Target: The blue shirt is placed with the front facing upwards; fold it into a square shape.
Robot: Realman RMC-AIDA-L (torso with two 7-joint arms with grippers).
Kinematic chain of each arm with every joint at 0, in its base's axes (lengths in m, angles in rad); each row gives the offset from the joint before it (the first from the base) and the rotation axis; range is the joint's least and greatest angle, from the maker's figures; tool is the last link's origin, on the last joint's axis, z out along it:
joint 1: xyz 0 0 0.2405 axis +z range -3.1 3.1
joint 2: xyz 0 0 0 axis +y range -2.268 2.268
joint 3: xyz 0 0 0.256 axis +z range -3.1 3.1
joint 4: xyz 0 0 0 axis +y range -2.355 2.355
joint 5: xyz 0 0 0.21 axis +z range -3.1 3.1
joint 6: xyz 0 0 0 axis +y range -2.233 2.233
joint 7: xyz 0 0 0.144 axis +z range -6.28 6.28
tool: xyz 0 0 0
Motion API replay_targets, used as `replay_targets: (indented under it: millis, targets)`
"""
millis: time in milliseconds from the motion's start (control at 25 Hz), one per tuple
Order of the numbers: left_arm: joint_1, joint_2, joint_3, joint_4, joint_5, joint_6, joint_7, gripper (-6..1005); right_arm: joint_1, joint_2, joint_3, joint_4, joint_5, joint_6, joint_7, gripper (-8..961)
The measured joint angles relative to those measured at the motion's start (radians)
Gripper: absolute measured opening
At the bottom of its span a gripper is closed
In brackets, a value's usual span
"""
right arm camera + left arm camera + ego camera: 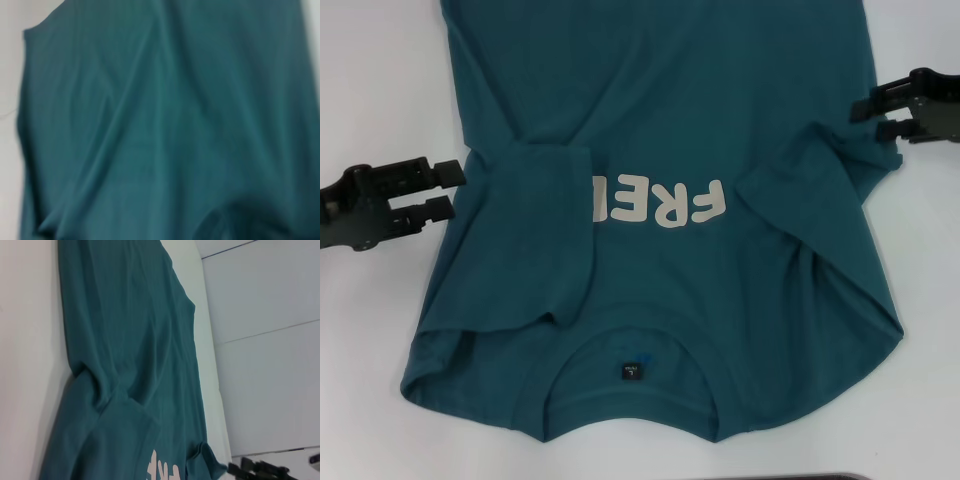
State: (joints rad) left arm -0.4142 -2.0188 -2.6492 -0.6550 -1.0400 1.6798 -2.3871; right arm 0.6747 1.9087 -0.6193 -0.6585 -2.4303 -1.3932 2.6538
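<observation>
The blue shirt (660, 130) lies flat on the white tabletop (370, 80), collar nearest the robot and hem running away past the far edge of the head view. Both short sleeves are already turned inward over the chest, and the left one covers the tail of the pale "FREE!" lettering (665, 203), so only part of the word reads. This narrows the body toward a straight-sided panel, a sensible base for a square fold.

The left claw (448, 190) hovers just off the shirt's left edge at sleeve level, its 2 fingers spread and holding nothing. The right claw (865, 113) sits at the opposite edge, a little farther up the body, its fingers likewise apart and empty, with the tips close to or touching the cloth. Placed on either flank, they look ready to take the side edges or move toward the hem.

The hem is cut off in the head view. The left wrist view shows the long teal body and the other arm's claw only as a dark tip. The right wrist view shows mostly creased teal fabric. The small dark neck label (632, 371) is too small to read.
</observation>
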Motion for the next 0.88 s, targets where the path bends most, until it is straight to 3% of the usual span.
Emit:
replay_targets:
  millis: [160, 440, 880]
  targets:
    - [0.002, 0.0, 0.0, 0.0, 0.0, -0.001, -0.001, 688, -0.022, -0.017, 0.03, -0.002, 0.035, -0.094, 0.006, 538]
    - [-0.003, 0.0, 0.0, 0.0, 0.0, -0.002, -0.001, 688, -0.063, -0.027, 0.062, -0.011, 0.039, -0.133, 0.018, 538]
    - [-0.004, 0.0, 0.0, 0.0, 0.0, -0.007, 0.003, 687, -0.067, 0.017, 0.062, 0.047, 0.039, -0.05, 0.016, 537]
